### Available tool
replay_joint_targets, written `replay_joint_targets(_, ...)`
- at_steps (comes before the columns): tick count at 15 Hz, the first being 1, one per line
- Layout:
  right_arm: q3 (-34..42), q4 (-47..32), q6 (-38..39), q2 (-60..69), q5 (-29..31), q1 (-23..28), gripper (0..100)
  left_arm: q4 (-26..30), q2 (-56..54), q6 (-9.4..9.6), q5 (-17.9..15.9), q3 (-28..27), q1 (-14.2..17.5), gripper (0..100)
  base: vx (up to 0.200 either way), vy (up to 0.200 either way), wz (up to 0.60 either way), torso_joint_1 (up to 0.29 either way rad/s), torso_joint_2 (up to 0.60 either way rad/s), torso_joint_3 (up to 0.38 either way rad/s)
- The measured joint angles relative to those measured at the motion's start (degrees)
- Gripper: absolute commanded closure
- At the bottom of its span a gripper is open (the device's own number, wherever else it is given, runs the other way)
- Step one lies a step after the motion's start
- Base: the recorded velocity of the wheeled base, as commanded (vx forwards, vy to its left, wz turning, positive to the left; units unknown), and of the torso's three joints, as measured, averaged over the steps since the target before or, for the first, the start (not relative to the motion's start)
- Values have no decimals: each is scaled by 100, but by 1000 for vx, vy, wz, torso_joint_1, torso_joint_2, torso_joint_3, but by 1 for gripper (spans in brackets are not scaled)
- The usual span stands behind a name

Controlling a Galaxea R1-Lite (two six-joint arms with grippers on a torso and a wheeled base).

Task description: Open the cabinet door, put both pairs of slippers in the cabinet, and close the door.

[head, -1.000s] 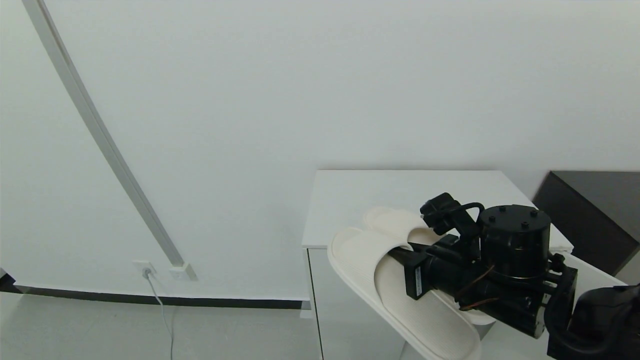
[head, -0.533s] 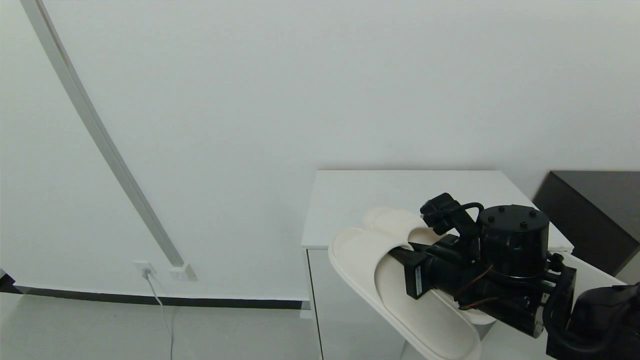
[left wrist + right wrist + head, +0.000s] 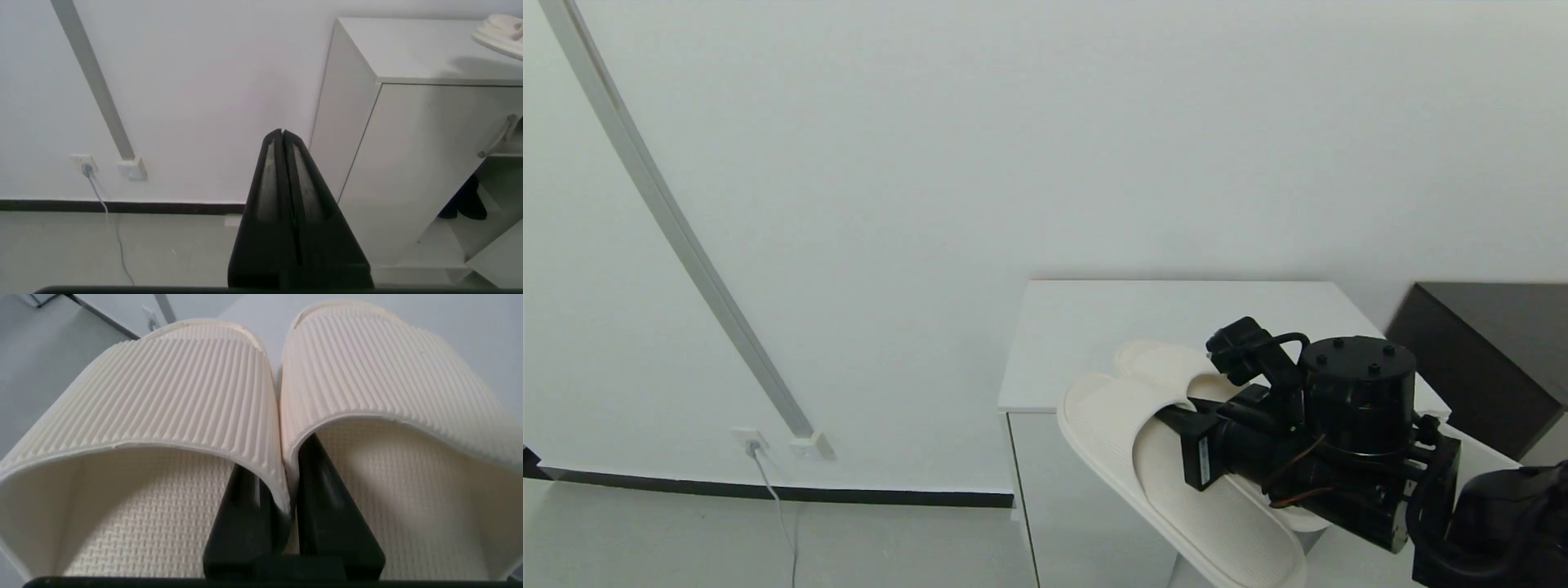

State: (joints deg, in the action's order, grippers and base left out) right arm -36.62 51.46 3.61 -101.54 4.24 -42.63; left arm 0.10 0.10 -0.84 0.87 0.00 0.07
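Cream slippers pinched side-by-side in right claw.

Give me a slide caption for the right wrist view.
Right gripper pinches the touching inner straps of two cream ribbed slippers, side by side.

A pair of slippers, cream-white with ribbed straps and dimpled insoles, is held side by side in the right gripper. Its fingers sit one inside each slipper and pinch the two inner strap edges together. The pair hangs in the air, tilted, with the toes over the front edge of the cabinet and the heels out in front of it. The cabinet is white and box-shaped, against the wall. Its door stands ajar, with a bar handle at the free edge and a shelf showing behind it
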Motion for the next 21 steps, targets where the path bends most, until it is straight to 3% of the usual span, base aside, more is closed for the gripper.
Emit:
replay_joint_targets(12,51,7,6,10,134,-20,100,0,0,-13,0,0,-5,100,0,-200,0,2,2,2)
replay_joint_targets(21,160,126,9,22,139,-26,100,1,0,-13,0,0,-2,100,0,0,0,0,0,0)
